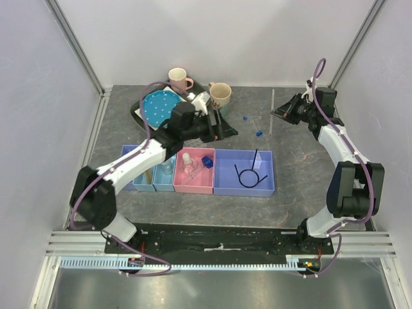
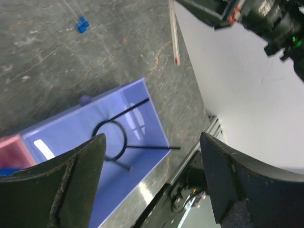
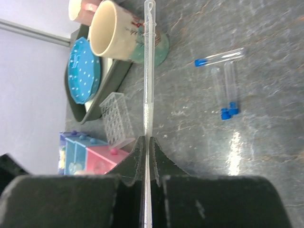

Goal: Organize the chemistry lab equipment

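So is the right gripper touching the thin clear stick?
Touching. Right wrist view shows the right gripper pinched shut on the thin clear stick, no gap.

- Robot test cell: white walls (image 1: 225,38) and aluminium posts (image 1: 74,45) around a grey table (image 1: 302,167).
- Bins (image 1: 225,180) lie beneath the left jaws; test tubes (image 3: 220,56) beyond the right jaws.

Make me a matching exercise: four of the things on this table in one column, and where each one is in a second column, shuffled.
Things:
1. thin black looped wire
2. long thin clear stick
3. clear plastic tubes with blue caps
4. small clear bottle

Places:
A. lying loose on the grey table
B. in the pink bin
C. pinched in the shut right gripper
D. in the large lavender bin

Pairs: 1-D, 2-C, 3-A, 4-B
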Robot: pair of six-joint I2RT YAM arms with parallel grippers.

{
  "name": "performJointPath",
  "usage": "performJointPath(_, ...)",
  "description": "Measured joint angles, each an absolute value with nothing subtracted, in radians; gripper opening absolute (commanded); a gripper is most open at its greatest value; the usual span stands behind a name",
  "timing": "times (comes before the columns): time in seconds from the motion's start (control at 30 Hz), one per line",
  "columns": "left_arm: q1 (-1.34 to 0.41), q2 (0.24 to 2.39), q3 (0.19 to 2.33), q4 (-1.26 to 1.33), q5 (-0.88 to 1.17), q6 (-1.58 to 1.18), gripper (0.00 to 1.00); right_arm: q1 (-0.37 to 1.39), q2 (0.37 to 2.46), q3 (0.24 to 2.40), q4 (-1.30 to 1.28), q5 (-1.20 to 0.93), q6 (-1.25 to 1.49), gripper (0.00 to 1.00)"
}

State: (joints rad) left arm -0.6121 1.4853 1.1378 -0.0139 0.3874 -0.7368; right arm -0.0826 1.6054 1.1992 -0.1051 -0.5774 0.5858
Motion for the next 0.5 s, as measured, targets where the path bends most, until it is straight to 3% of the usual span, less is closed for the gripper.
performJointPath(0.23,-0.707,1.741,1.351,0.002,0.337,-0.831,0.79,-0.075,1.547,1.155,-0.095,-0.656,0.669,0.04)
performJointPath(0.5,-0.771,1.890,1.512,0.005,0.331,-0.894,0.67,-0.039,1.496,1.127,-0.066,-0.682,0.710,0.04)
